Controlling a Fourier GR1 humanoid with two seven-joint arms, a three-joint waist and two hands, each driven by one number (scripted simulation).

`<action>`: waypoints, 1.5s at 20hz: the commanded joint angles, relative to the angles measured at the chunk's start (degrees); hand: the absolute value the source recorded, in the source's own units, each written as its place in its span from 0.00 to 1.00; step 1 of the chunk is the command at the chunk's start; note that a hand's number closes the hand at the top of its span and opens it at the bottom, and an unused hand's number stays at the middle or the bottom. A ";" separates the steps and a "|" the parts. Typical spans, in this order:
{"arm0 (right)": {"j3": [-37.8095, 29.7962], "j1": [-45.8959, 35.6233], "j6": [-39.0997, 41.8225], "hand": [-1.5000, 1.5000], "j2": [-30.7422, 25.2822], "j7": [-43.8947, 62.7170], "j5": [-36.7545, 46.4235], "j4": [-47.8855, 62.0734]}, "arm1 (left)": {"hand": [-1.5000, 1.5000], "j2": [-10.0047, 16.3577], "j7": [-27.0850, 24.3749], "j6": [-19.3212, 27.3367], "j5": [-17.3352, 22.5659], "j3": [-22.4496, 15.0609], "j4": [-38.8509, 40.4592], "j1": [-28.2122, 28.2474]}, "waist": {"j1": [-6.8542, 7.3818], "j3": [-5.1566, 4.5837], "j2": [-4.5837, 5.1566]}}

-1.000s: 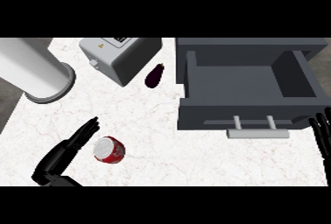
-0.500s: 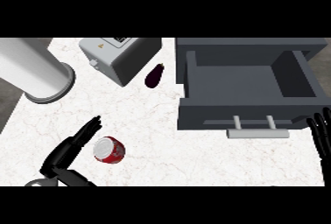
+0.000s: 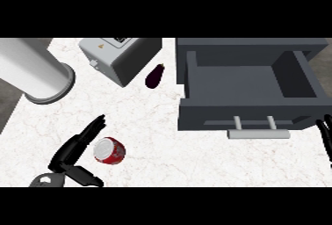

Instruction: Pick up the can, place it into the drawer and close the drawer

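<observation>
The desk (image 3: 194, 158) has a smooth, white, stone-like top with faint reddish veining and a low sheen. The can (image 3: 110, 150) has a glossy red wall and a bright, silvery metal end. The drawer (image 3: 246, 116) is matt dark grey and smooth, and its handle (image 3: 258, 134) is a pale bar with a metallic look. The toaster (image 3: 123, 57) has a satin grey casing. The aubergine (image 3: 154, 76) has glossy, dark purple skin. The left hand (image 3: 74, 147) is black, smooth and plastic-like.
</observation>
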 commanded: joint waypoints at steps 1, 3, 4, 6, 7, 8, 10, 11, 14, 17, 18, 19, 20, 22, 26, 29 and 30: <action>-0.25 1.51 0.86 0.00 -0.08 2.85 -1.08 -4.24 | 0.00 -3.17 -1.23 2.89 -1.08 -1.84 -2.16 3.70 | 0.12 0.01 -0.05; 5.16 2.28 -2.48 0.00 1.62 -2.07 4.11 -0.91 | 0.00 -0.55 3.63 -1.65 2.01 0.28 -2.49 -1.10 | 0.08 0.01 -0.02; -1.68 -1.37 0.23 0.00 -1.01 2.37 -2.00 -0.96 | 0.00 -1.81 0.45 1.26 -0.83 -1.14 1.44 -2.27 | 0.01 0.00 0.01; -1.72 0.77 1.73 0.00 -0.74 0.75 -1.86 -0.69 | 0.00 -2.02 -4.31 2.49 -1.61 -0.82 5.93 -3.46 | -0.06 0.00 0.02; -2.86 -4.59 0.32 0.00 -2.13 1.69 -2.44 1.85 | 0.00 -2.07 0.01 0.09 0.30 -0.72 2.54 -3.59 | 0.12 0.01 0.02; -0.79 1.88 1.53 0.00 0.72 -0.88 -0.50 -1.01 | 0.00 -2.17 3.97 0.24 1.24 -0.41 -0.72 -3.65 | 0.04 0.02 -0.03; -1.72 1.21 1.47 0.00 -0.09 1.95 -1.16 -2.84 | 0.00 -3.51 4.93 0.72 1.22 -1.32 -2.16 -2.62 | 0.05 0.01 -0.02; -2.34 -0.30 1.13 0.00 0.04 -0.88 -0.63 1.84 | 0.00 -5.44 2.11 3.17 -0.54 -2.67 -0.15 -0.71 | 0.09 0.01 0.00; -0.10 -2.88 -0.36 0.00 0.16 6.46 -0.81 -3.97 | 0.00 -3.89 0.69 2.04 -0.64 -1.96 3.51 -3.27 | 0.05 -0.01 0.01; -1.83 2.67 3.01 0.00 1.41 -2.03 -0.89 -1.35 | 0.00 -4.16 -5.07 3.77 -3.01 -2.80 8.81 -4.88 | -0.16 -0.01 0.03; -2.84 0.28 2.11 0.00 0.81 -0.83 -2.14 -1.04 | 0.00 -4.06 -2.58 2.32 -1.46 -1.53 10.48 -9.02 | -0.19 -0.01 0.05; 2.55 2.36 -0.12 0.00 1.64 -1.52 2.61 -1.54 | 0.00 -4.81 -1.70 4.77 -2.94 -2.61 8.73 -7.76 | -0.09 0.00 0.03; -2.09 1.58 1.86 0.00 0.40 5.63 -4.22 -7.09 | 0.00 -5.69 0.01 2.32 -1.10 -3.06 5.00 -5.06 | -0.02 0.00 -0.03; -2.39 1.76 1.71 0.00 0.81 4.39 -3.46 -6.29 | 0.00 -7.18 2.65 2.99 -1.83 -4.67 2.19 -4.84 | 0.05 0.01 -0.06; -1.19 -0.02 0.83 0.00 1.02 3.53 -0.99 -3.66 | 1.00 -6.42 2.44 0.35 0.60 -3.56 0.76 -4.52 | 0.16 0.01 -0.03; -0.29 -0.82 0.27 0.00 1.68 -0.56 0.13 1.41 | 1.00 -9.52 0.61 2.64 -0.91 -5.31 2.72 -4.94 | 0.12 0.01 0.03; -2.41 1.48 2.36 0.00 0.65 3.04 -4.06 -4.62 | 1.00 -7.70 -0.56 -0.15 0.56 -3.81 5.43 -6.83 | -0.10 0.00 0.02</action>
